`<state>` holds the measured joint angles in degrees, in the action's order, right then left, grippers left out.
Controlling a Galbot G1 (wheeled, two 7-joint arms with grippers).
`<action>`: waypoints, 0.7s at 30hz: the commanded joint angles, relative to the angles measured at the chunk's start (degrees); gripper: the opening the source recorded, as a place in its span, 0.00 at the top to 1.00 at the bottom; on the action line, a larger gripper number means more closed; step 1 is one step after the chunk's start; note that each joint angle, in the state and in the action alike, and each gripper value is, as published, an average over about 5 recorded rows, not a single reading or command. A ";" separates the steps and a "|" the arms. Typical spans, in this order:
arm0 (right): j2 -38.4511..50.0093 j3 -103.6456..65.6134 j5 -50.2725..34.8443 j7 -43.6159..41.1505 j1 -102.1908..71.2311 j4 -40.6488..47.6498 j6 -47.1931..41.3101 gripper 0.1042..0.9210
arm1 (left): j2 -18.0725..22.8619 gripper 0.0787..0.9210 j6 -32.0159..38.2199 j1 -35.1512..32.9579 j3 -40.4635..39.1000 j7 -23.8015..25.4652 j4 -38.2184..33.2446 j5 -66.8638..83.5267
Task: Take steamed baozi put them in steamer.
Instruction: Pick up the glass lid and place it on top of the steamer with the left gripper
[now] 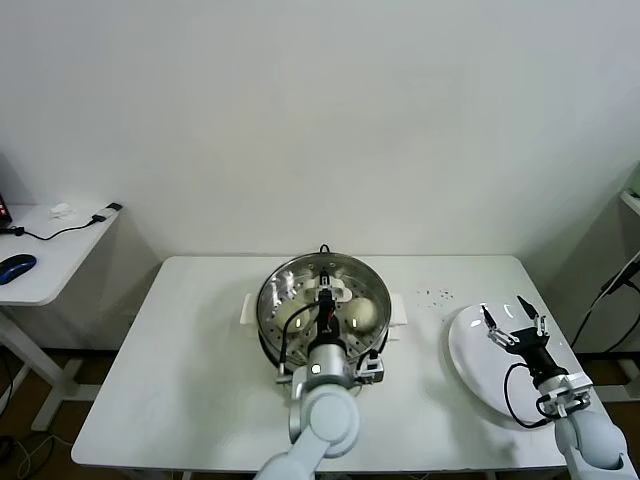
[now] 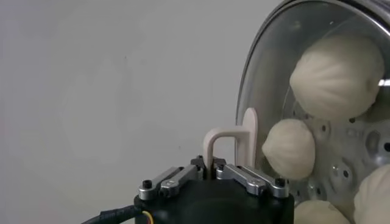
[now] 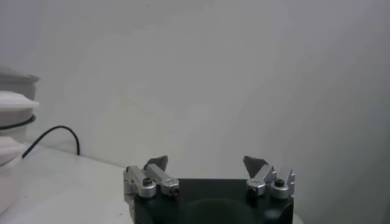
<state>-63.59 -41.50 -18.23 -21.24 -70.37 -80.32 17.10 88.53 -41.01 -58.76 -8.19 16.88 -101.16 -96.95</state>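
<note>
Pleated, cream-white baozi [image 2: 336, 76] sit in the shiny perforated steamer [image 1: 290, 285]. Left gripper [image 2: 212, 165] fingers clamp the glass lid's white handle [image 2: 234, 137] (arched); right gripper [image 1: 512, 328] fingers spread over the plate [image 1: 470, 360].

baozi [image 2: 337, 76]: cream-white, pleated
steamer [image 1: 275, 290]: shiny steel, floor dotted with holes, white side handles
lid handle [image 2: 234, 141]: pale beige-ish
plate [image 1: 470, 350]: plain white
table [image 1: 180, 360]: white, a few dark specks near the plate
grippers: black with silver fingers
</note>
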 commanded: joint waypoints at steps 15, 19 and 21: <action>-0.01 0.41 0.21 0.19 0.92 0.69 -0.51 0.12 | -5.64 0.56 0.49 -5.34 -1.38 3.38 -14.73 2.44; 0.18 0.40 1.00 0.95 1.24 0.60 -1.78 0.12 | -8.12 0.43 0.24 -8.46 -1.73 3.17 -19.63 5.41; 0.30 0.46 1.42 1.40 1.40 0.32 -2.83 0.12 | -9.53 0.35 0.62 -10.38 -1.37 2.30 -22.00 7.39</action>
<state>-63.42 -41.12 -17.84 -20.85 -69.24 -79.60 16.18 83.83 -40.65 -63.39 -9.37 19.73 -111.42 -94.62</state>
